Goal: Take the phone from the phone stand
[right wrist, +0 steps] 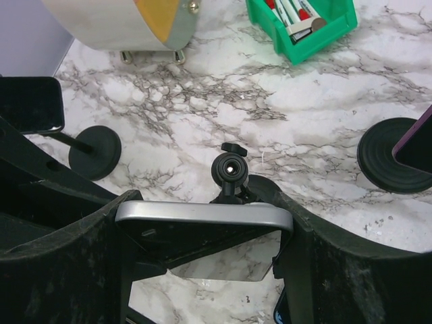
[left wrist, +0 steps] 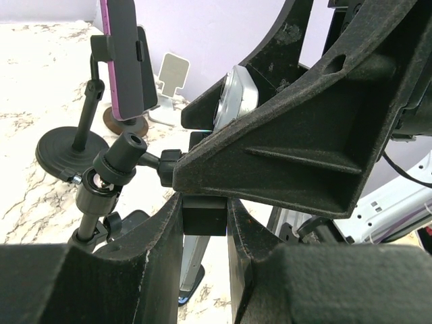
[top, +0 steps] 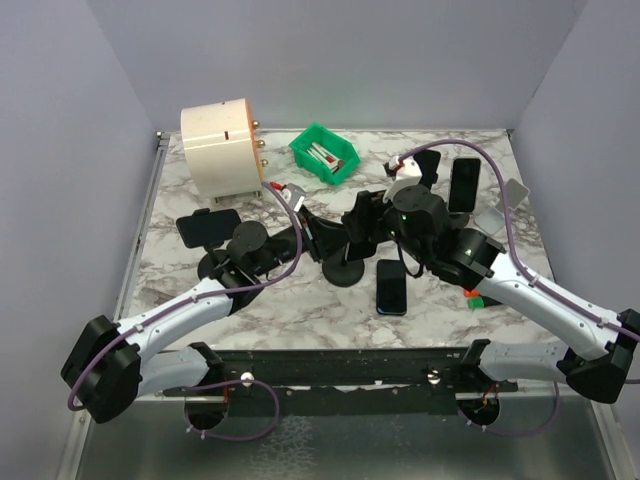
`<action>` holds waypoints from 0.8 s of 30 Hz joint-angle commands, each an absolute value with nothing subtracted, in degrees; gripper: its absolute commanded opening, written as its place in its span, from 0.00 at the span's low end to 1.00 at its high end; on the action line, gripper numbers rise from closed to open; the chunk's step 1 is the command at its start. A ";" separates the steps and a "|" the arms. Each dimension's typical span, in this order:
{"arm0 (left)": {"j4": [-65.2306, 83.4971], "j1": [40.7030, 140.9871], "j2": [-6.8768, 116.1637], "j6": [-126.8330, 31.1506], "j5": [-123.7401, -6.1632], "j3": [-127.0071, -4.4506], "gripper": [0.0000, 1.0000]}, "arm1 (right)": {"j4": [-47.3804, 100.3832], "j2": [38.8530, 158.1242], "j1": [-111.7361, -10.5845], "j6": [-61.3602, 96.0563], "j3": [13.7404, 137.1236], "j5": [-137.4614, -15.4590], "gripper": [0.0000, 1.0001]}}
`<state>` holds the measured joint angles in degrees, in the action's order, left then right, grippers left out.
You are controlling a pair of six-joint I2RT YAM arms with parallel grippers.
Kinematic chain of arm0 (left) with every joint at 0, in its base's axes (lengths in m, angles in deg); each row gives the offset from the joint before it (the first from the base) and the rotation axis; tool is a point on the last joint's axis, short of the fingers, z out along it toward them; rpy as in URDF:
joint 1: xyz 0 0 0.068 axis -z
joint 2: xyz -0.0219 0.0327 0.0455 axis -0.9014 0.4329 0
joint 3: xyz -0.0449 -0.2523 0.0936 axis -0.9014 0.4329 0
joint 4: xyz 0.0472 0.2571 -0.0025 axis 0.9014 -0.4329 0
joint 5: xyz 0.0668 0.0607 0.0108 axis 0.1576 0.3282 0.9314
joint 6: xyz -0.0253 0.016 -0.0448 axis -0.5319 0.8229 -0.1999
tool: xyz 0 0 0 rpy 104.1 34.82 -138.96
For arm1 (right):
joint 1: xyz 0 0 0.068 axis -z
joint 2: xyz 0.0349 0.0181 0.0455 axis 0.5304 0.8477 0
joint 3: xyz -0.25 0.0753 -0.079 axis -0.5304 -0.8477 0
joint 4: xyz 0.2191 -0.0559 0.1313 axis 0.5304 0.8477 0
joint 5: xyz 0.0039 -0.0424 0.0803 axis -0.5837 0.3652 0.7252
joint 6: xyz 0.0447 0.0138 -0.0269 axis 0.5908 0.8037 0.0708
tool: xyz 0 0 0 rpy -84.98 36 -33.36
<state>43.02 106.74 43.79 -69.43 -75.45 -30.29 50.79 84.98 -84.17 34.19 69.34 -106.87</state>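
Observation:
A phone (right wrist: 202, 214) with a silver edge sits in the clamp of a black phone stand (top: 345, 268) at the middle of the table. My right gripper (right wrist: 206, 229) reaches in from the right, and its fingers press against both ends of the phone. The stand's ball joint (right wrist: 230, 169) shows just behind the phone. My left gripper (left wrist: 204, 216) comes in from the left and is shut on a black block of the stand's holder (left wrist: 204, 214). In the left wrist view the phone's silver edge (left wrist: 236, 101) shows above the right gripper's finger. Both grippers (top: 340, 232) meet over the stand's base.
A second stand (top: 208, 227) at the left holds a dark phone. A loose phone (top: 391, 286) lies flat in front of the centre stand and another phone (top: 464, 184) is held up in a stand at the back right. A cream cylinder (top: 222, 150) and a green bin (top: 324, 153) stand at the back.

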 commanded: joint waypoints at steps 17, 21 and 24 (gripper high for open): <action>66.43 98.89 43.75 -86.75 -82.85 -20.02 0.00 | 44.52 73.00 -83.80 33.12 56.28 -103.26 0.00; 71.26 98.80 45.60 -90.31 -82.90 -19.04 0.00 | 42.59 71.51 -83.80 32.85 55.06 -102.66 0.00; 71.93 98.80 46.67 -91.01 -83.24 -19.52 0.00 | 41.52 70.69 -83.80 32.45 54.48 -101.80 0.00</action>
